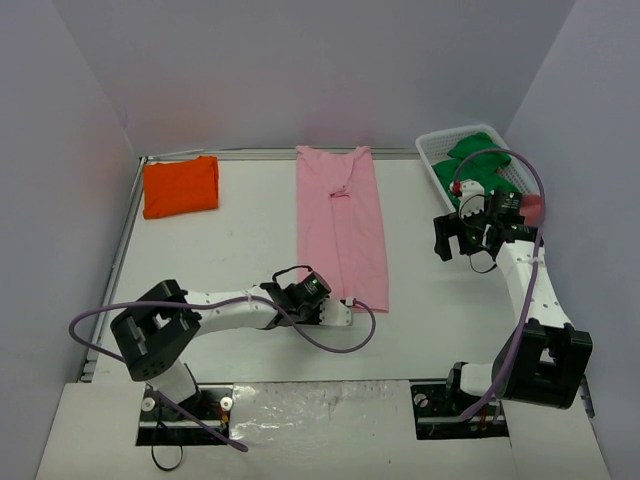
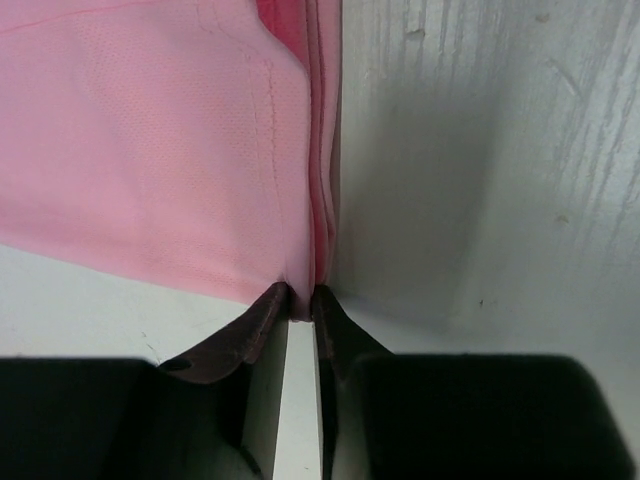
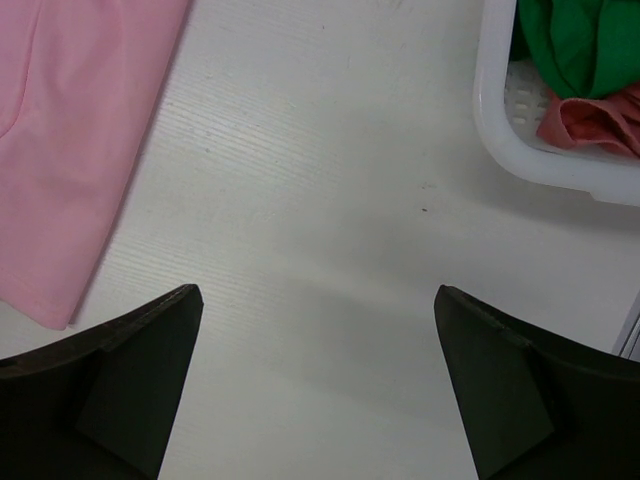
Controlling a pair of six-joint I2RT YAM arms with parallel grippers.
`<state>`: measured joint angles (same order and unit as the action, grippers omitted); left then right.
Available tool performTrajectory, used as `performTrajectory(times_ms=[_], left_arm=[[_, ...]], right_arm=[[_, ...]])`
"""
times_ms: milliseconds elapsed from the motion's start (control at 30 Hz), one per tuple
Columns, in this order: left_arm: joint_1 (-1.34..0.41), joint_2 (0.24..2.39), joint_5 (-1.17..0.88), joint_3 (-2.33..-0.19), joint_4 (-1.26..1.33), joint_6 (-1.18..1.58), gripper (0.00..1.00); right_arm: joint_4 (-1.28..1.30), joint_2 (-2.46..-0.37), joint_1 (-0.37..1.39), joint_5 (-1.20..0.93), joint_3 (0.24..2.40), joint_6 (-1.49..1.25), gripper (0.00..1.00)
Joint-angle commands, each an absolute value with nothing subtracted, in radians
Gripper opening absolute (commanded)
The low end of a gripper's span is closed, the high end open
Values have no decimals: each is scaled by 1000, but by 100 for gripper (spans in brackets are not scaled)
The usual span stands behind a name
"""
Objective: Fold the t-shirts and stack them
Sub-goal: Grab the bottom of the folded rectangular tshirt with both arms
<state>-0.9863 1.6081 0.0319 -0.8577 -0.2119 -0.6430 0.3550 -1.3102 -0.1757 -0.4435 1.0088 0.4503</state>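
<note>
I am pinching the near hem of the pink shirt in my left pincer, jaws nearly together on its folded edge, with the long strip lying ahead of the tips. To fold well, I judge I should be lifting only slightly, carrying the hem straight ahead and keeping the layers together. My right pincer is hanging wide apart, holding nothing, with the basket ahead to its right. The orange shirt is lying folded, far ahead-left of my left pincer. I am probably gripping every layer, but the tips are hiding that.
</note>
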Motion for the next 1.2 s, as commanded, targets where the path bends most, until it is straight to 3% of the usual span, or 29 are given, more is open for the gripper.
performTrajectory(times_ms=[0,433,800,1167], left_arm=[[-982,1629,44,-890,-225,-634,13],[-937,1637,0,-936,-291,-614,8],[-776,1637,-313,-1066,-494,-612,8],[-716,1700,-474,-1152,-649,-660,8]], right_arm=[[359,-1321,-167,-434,1005,462,98],[360,-1318,-167,-439,1006,463,98],[405,-1310,-158,-572,1025,509,92],[515,-1233,67,-680,937,718,86]])
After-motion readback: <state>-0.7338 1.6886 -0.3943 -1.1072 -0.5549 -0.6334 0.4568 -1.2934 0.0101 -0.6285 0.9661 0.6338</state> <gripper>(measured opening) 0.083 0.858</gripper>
